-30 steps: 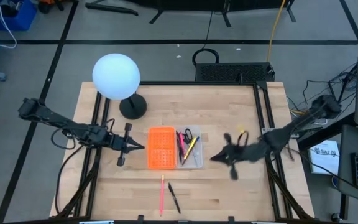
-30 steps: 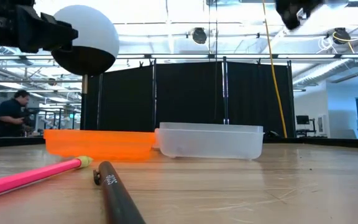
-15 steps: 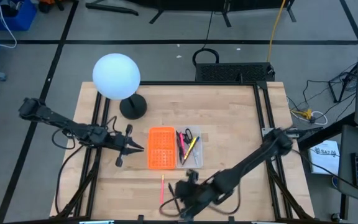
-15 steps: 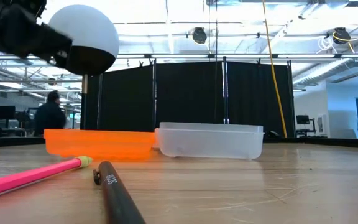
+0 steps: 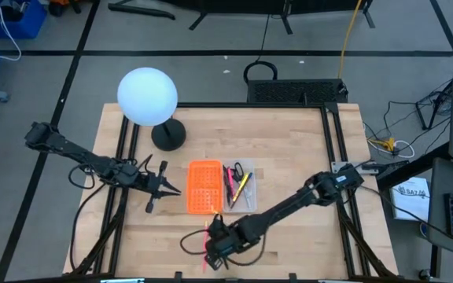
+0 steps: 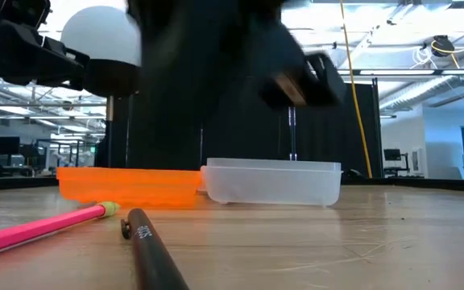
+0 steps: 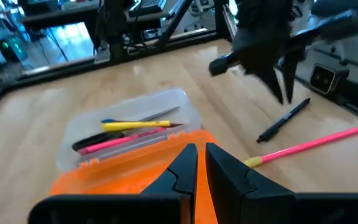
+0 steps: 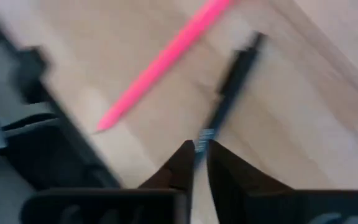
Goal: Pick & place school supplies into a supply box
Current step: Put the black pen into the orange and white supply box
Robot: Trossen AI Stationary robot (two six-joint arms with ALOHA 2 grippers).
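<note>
The right gripper [image 5: 215, 245] hangs low over the desk [image 5: 289, 149], jaws nearly together and holding nothing; the black pen [image 8: 229, 81] and pink pencil [image 8: 160, 59] lie just ahead of them. The left gripper [image 5: 163, 189], jaws narrow, waits beside the supply box [image 5: 219, 186], which holds other pens [image 7: 126, 132].

The supply box [image 5: 220, 187] lies open and flat on the desk, orange perforated half beside the clear half, which holds yellow, pink and black pens and scissors [image 5: 240, 170]. A pink pencil [image 6: 39, 228] and black pen [image 6: 153, 256] lie loose nearby
</note>
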